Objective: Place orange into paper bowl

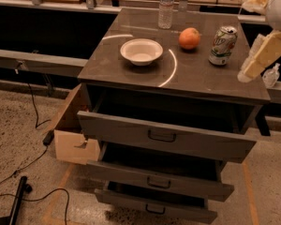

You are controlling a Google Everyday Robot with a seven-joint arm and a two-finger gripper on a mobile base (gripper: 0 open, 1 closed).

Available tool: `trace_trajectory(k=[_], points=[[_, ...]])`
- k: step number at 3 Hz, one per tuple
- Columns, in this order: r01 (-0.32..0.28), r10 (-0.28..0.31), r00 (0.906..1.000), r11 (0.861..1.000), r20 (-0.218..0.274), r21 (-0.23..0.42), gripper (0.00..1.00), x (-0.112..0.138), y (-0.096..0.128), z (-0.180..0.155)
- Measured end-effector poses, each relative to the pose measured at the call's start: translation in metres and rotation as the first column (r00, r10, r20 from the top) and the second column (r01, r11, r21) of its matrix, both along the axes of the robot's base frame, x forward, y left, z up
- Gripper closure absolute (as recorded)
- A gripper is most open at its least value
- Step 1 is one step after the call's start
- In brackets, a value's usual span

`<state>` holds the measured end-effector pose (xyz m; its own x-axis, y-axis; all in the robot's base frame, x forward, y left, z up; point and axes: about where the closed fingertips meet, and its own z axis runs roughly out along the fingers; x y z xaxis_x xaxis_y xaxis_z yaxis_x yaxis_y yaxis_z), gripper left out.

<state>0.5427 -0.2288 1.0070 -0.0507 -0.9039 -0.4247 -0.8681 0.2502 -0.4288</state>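
One smooth, round orange point(189, 38) sits on the dark, glossy surface point(201, 81), right of and apart from the shallow, off-white paper bowl point(141, 51) with its flared rim. Beyond a cylindrical soda can point(222, 45), the cream-coloured, blocky tool point(260, 57) hangs at the right edge; its grip is open and empty.

The end effector point(248, 71) hangs at the far right of the view, at the right edge of the worktop point(196, 76), touching nothing, its cream-coloured body slanting down toward the view's left. Above it a white rounded arm link point(278, 8) enters from the top right corner
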Motion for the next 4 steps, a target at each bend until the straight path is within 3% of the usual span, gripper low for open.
trace_trajectory(k=[1,2,3,4], points=[[-0.003,0.003,1.0,1.0,0.008,0.008,0.0,0.007,-0.001,-0.001],[0.022,-0.023,0.9982,1.0,0.055,0.022,0.0,0.021,0.003,-0.006],[0.016,-0.027,0.9887,0.997,0.147,0.077,0.0,0.065,0.016,-0.02],[0.015,-0.03,0.9857,0.996,0.166,0.087,0.0,0.111,0.022,-0.043]])
